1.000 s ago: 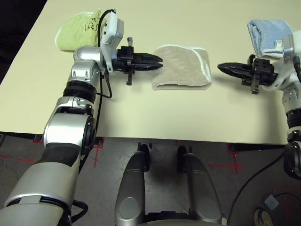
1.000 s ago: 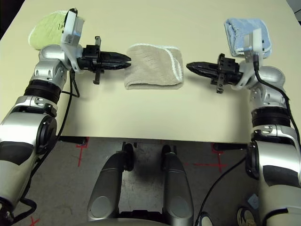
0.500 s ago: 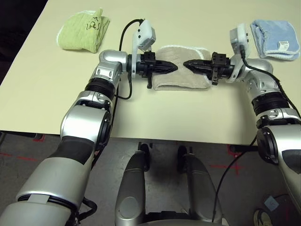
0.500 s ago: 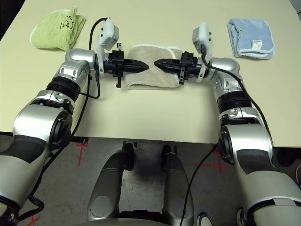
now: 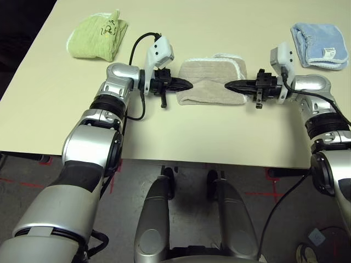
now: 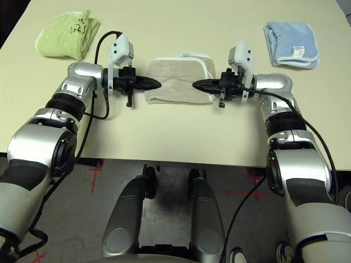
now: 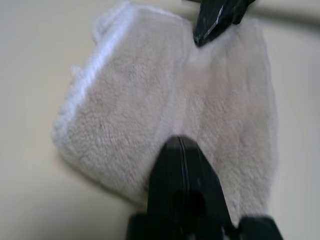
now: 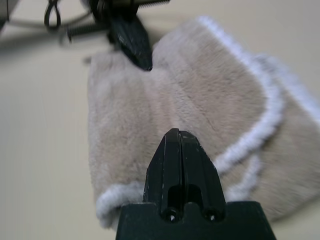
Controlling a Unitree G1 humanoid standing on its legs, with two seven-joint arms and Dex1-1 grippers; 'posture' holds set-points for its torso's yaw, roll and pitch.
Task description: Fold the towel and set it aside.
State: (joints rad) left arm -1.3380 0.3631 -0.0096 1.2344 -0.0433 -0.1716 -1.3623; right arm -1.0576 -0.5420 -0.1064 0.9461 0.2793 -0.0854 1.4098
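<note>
Crosswise, the beige towel [image 5: 211,82] lies folded at the middle of the worktop [image 5: 181,131], between the robot's two arms; its long axis runs left to right, roughly level with the worktop's near edge, and the white-stitched border (a curved one) is at its right-hand part, with a corner of the under layer peeping out at the far right; a shallow crease crosses its upper face.

The worktop is pale cream and smooth; a lime green towel [image 5: 97,36] sits at its far left, dark handwriting on it, and a light blue folded towel [image 5: 321,46] with a small white tag sits at the far right; below the near edge is a grey floor [image 5: 189,189] marked with red tape [image 5: 274,193], and a person's shoes [image 6: 285,252] show at the lower right.

The left end effector [image 5: 191,85] is closed, its tip over the left part of the beige towel; the right end effector [image 5: 226,86] is closed too, reaching over the right part and pointing back towards the other; the tips stand apart, with towel showing between them; neither grips any cloth (whether they press on it, I cannot tell).
</note>
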